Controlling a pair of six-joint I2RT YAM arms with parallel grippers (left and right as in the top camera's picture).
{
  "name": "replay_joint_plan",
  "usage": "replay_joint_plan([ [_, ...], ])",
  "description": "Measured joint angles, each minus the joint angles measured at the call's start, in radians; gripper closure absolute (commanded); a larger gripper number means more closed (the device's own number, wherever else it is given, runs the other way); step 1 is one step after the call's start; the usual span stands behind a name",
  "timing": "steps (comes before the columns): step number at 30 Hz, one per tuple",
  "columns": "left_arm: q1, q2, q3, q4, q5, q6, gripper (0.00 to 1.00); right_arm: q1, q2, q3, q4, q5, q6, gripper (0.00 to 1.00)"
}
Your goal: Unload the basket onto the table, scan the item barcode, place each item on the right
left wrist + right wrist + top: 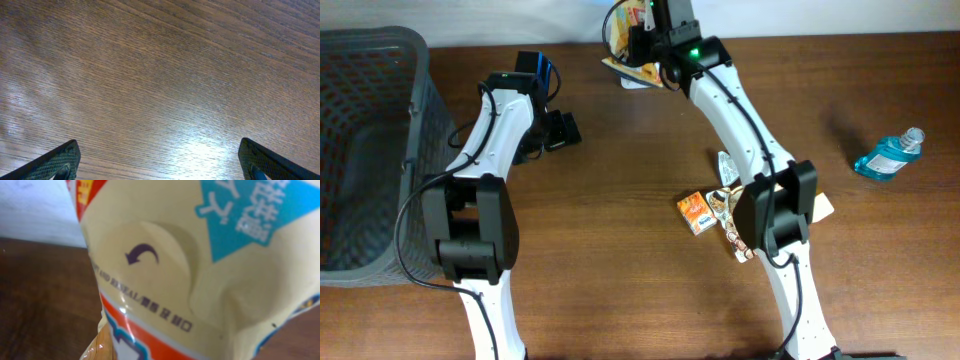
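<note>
The right gripper (pixel 642 46) was clenched on a cream pouch (pixel 200 285) printed in blue and red, at the far edge of the table (pixel 620 300). The pouch sat right at its jaws and so close to the wrist camera that it filled the view, with a small purple arrow and a line of reseal lettering facing the lens. Well behind that gripper, near its arm's base, lay a small orange box (pixel 694 212) touching a few flat packets (pixel 728 205). A blue bottle (pixel 887 156) lay well apart to its right. The left gripper (pixel 558 130) stood released, its fingers (pixel 62 159) spread wide over bare wood and holding nothing. A grey basket (pixel 420 120) stood to its left.
</note>
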Motion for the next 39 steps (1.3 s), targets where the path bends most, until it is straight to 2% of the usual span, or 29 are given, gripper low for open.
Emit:
replay_joint_plan([
  [6, 0.000, 0.000, 0.000, 0.000, 0.000, 0.000, 0.01, 0.000, 0.091, -0.011, -0.014, -0.029, 0.085, 0.96],
  [12, 0.000, 0.000, 0.000, 0.000, 0.000, 0.000, 0.01, -0.003, 0.092, -0.010, -0.024, -0.037, 0.126, 0.96],
  [39, 0.000, 0.000, 0.000, 0.000, 0.000, 0.000, 0.01, -0.052, 0.052, -0.005, -0.108, -0.019, 0.148, 0.96],
])
